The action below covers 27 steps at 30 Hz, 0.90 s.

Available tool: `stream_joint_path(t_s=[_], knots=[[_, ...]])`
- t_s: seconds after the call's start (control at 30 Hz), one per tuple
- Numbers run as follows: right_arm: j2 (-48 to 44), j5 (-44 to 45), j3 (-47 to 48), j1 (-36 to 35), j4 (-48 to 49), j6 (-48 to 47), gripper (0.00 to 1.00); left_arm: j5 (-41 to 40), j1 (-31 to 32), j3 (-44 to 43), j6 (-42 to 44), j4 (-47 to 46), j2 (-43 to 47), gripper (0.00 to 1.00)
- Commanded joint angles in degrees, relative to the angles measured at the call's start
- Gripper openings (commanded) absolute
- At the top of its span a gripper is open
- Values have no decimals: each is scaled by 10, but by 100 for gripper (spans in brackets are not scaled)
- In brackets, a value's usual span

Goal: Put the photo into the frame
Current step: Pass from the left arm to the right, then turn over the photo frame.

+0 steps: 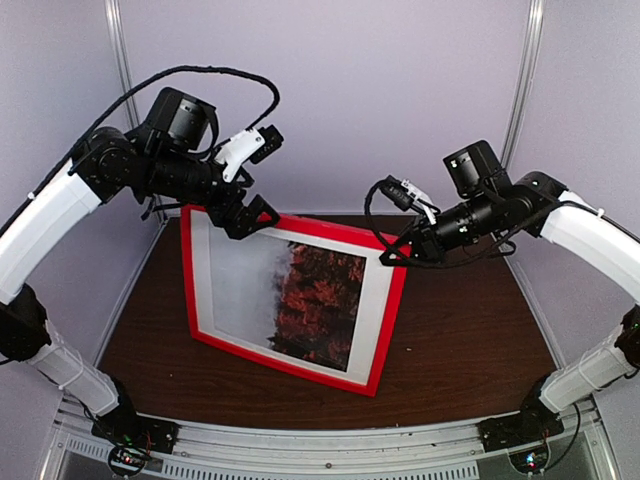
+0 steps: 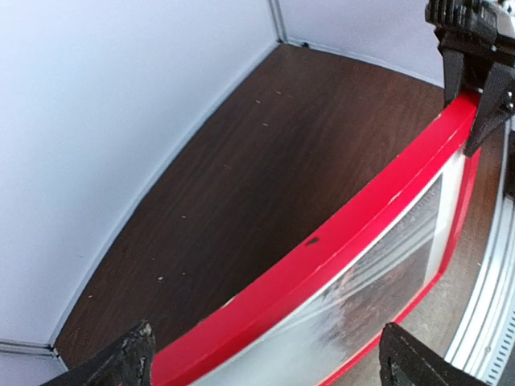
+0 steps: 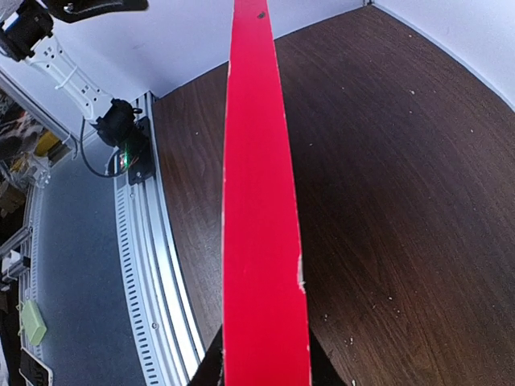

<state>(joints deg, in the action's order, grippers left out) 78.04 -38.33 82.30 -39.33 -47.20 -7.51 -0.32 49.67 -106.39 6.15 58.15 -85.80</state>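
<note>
From above, the frame [image 1: 391, 330] is being held up tilted above the tabletop [image 1: 470, 340]. Its red front is facing the arm bases, and the photo [image 1: 310, 300] is already sitting inside it within a white border. The left gripper [image 1: 248, 215] is hovering at the upper rail near its left end, while the right gripper [image 1: 398, 252] is holding the upper right corner. In the left wrist view, the left jaws are standing spread wide; the red rail is passing between them and running lengthwise away towards the right jaws, which are pinching its far end. In the right wrist view, the right jaws are pressing on either side of the rail, which is stretching straight ahead from them. Both arms are at the rail, but I judge only the right is gripping it, so any lowering is depending on that grip.
</note>
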Motion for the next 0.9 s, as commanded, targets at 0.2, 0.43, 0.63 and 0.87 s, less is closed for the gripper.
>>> stream_joint_path(t_s=[0.2,0.43,0.63,0.87], knots=[[13,139,-4,81,59,164,0,-151,-14,99,-60,-118,67,98],[3,176,-48,126,104,262,0,-167,-14,172,-110,-149,82,98],[-27,206,-108,147,159,334,0,-172,-14,225,-143,-169,85,98],[-49,222,-177,148,203,409,0,-167,-14,268,-187,-180,74,98]])
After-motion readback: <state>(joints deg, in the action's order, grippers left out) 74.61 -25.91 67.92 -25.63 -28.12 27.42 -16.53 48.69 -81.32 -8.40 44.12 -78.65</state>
